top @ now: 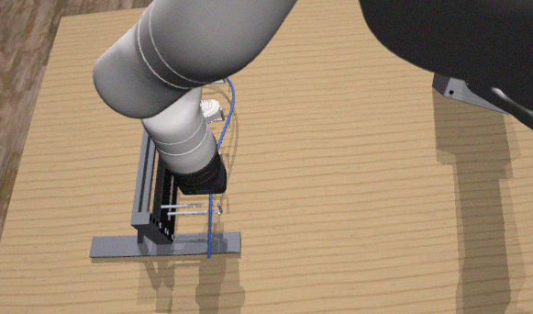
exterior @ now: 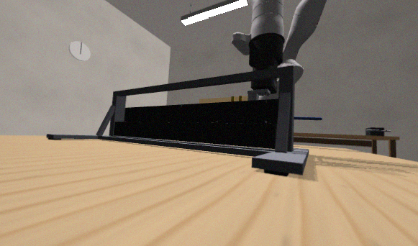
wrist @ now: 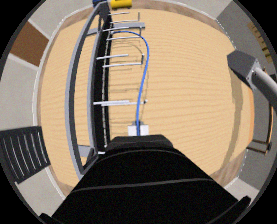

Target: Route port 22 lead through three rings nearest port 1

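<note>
The grey rack [top: 140,193] [exterior: 285,108] [wrist: 77,83] stands on the table with its black patch panel [exterior: 198,122] [top: 163,216]. The blue lead [top: 209,229] [exterior: 306,118] [wrist: 143,72] curves from the far end of the panel along the front to my gripper [top: 210,192] [exterior: 262,93] [wrist: 138,131], which is shut on it. The gripper is low in front of the panel, near the rack's near end. The lead's free end sticks out straight past the foot plate [top: 116,245], above the table. Two wire rings [top: 182,206] [wrist: 116,103] jut out just beyond the fingers. I cannot tell if the lead lies inside them.
My arm's thick links [top: 180,50] hang over the far half of the rack and hide it. The robot's base [top: 464,92] is at the far right. The table's left edge [top: 15,184] is close to the rack. A yellow object [wrist: 121,0] lies beyond the rack's far end.
</note>
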You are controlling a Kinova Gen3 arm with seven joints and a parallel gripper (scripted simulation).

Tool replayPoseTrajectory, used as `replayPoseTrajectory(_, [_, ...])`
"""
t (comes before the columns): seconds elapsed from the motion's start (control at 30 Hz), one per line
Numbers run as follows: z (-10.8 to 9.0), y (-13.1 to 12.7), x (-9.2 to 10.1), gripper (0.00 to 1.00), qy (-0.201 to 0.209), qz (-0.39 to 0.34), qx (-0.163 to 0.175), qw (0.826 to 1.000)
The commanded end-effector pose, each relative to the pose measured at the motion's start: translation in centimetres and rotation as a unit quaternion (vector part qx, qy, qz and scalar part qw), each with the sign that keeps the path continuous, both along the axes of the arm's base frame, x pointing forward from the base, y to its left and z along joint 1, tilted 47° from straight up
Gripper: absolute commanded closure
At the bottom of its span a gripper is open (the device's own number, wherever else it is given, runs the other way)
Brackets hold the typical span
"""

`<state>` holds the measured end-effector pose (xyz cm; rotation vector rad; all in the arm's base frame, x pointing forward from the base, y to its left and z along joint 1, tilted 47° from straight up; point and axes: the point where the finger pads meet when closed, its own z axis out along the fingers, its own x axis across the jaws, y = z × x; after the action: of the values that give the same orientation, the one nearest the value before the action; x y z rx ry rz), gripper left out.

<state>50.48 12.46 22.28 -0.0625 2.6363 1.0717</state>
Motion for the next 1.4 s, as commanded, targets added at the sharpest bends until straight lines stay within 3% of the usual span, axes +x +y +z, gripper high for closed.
replayPoseTrajectory(0.0, [-0.1,0.2,0.0,1.0,0.0,0.001,0.0,1.0])
replayPoseTrajectory(0.8, [-0.3,0.4,0.2,1.0,0.0,0.001,0.0,1.0])
replayPoseTrajectory(1.37, [0.2,0.3,2.0,1.0,0.0,0.001,0.0,1.0])
